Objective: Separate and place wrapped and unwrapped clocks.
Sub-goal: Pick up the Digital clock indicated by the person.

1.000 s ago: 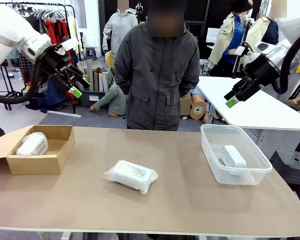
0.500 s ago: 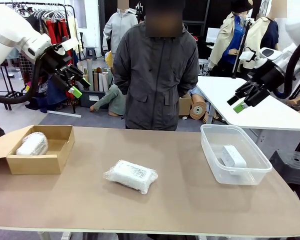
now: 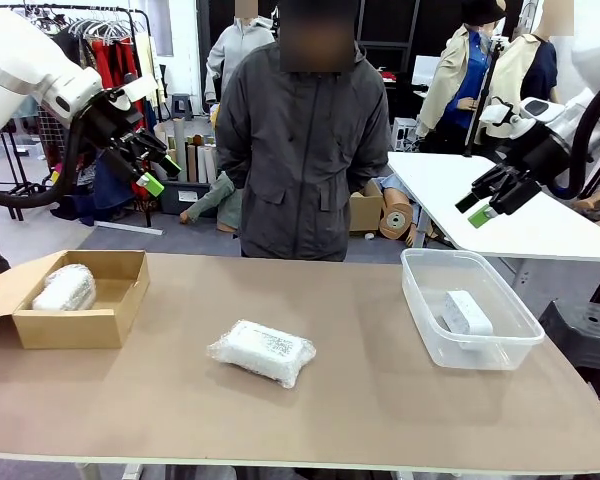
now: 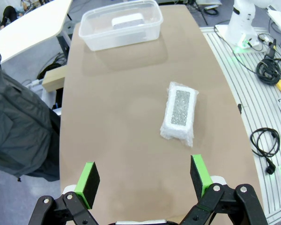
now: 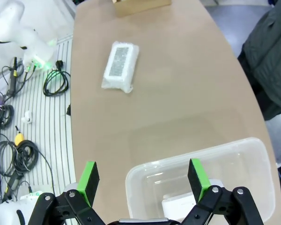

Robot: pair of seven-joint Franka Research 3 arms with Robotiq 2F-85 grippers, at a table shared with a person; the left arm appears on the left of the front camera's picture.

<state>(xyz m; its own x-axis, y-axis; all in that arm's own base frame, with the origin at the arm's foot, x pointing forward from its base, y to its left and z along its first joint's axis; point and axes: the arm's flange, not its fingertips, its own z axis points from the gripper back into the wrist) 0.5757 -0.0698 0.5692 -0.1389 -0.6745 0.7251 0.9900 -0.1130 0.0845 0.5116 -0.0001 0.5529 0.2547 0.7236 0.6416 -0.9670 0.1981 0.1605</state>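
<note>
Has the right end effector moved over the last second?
Yes. Against the clear bin, the right end effector has shifted a little toward the robot's right and slightly lower, most of it in the first half second.

Rounder bundle (image 3: 64, 288) in box (image 3: 72, 328) left; flat bundle (image 3: 262, 351) centre; bare clock (image 3: 466, 313) in tub (image 3: 480, 353) right.

Flat wrapped clock (image 3: 261, 352) on table (image 3: 380, 410)

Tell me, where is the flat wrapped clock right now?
In the front view, the flat wrapped clock lies on the table near its middle, between the cardboard box on the left and the clear tub on the right, touching neither.
</note>
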